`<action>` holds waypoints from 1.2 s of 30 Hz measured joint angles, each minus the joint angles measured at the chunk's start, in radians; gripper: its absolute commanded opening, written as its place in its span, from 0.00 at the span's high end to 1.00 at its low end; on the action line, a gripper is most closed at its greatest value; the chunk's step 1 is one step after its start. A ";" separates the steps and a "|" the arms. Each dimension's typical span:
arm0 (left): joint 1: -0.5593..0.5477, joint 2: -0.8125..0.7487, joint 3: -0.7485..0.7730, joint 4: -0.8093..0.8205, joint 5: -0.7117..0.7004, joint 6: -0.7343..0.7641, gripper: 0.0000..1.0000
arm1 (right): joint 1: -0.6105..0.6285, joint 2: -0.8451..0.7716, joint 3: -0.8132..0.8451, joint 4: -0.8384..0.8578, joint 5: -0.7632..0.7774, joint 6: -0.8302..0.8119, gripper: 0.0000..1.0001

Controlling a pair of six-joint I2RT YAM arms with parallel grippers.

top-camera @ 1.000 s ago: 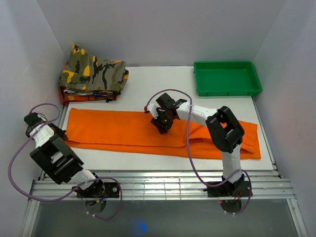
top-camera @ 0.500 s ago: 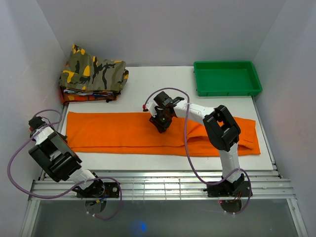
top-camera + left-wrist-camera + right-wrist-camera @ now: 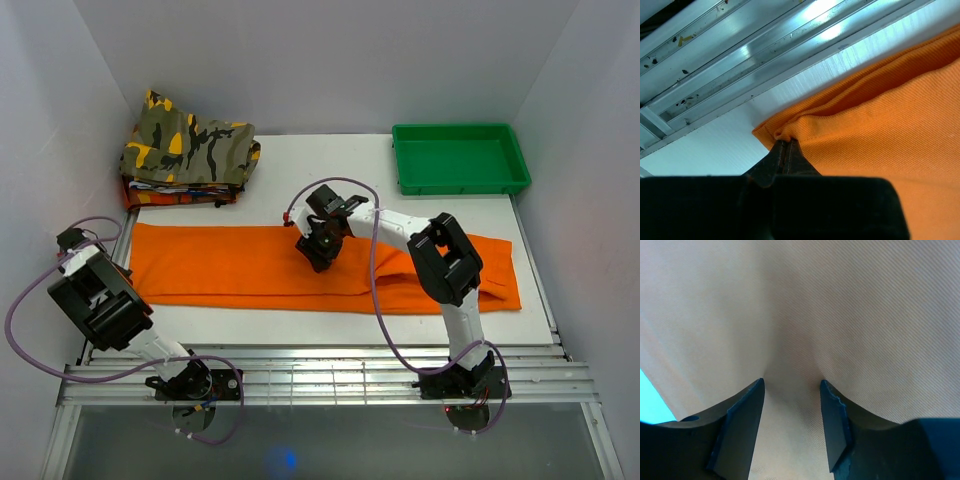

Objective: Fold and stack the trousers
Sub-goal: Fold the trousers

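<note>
Ana: Leftward since a second ago! The left arm has drawn back toward the wall, and the trousers [image 3: 230,268] have slid that way with it, right end included.

Ben: And the left gripper [image 3: 785,150]?

Ana: Clamped tight, fingers together on the near-left corner of the trousers, just beside the rails [image 3: 740,60]. The arm is folded up sharply, its big elbow block at the table's left edge.

Ben: The cloth itself?

Ana: Laid flat, one long orange band running left to right across the middle of the table [image 3: 330,170]. A doubled edge shows at the pinched corner.

Ben: On to the right arm.

Ana: It rises from its base with the elbow above the band's right part. The forearm reaches left and the wrist is bent down over the middle of the band. The right gripper [image 3: 791,382] has moved left too, and its jaws now stand wider. Nothing is held; a soft ridge of fabric rises between the fingers [image 3: 742,425]. Whether the tips touch the cloth I cannot tell.

Ben: Behind?

Ana: Far left, the camouflage stack [image 3: 190,145], apart from the band. Far right, the green tray [image 3: 460,130].
</note>
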 measured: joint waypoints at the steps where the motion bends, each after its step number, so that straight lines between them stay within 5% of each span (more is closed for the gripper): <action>1: 0.000 0.002 0.002 0.000 0.000 0.000 1.00 | 0.005 -0.002 0.000 -0.001 -0.012 -0.006 0.48; 14: 0.000 0.014 0.011 -0.010 0.000 0.001 1.00 | 0.235 -0.014 0.006 0.025 0.041 -0.108 0.49; 22: 0.000 0.018 0.015 -0.014 0.000 0.000 1.00 | 0.251 -0.018 -0.039 0.052 0.145 -0.163 0.46; 27: 0.000 0.020 0.016 -0.015 0.000 0.000 1.00 | 0.262 -0.029 -0.058 0.071 0.169 -0.185 0.62; 31: 0.000 0.020 0.017 -0.015 0.000 0.000 1.00 | 0.269 -0.039 -0.072 0.080 0.192 -0.202 0.92; 36: 0.000 0.021 0.018 -0.017 0.000 0.000 1.00 | 0.268 -0.061 -0.072 0.077 0.231 -0.218 0.92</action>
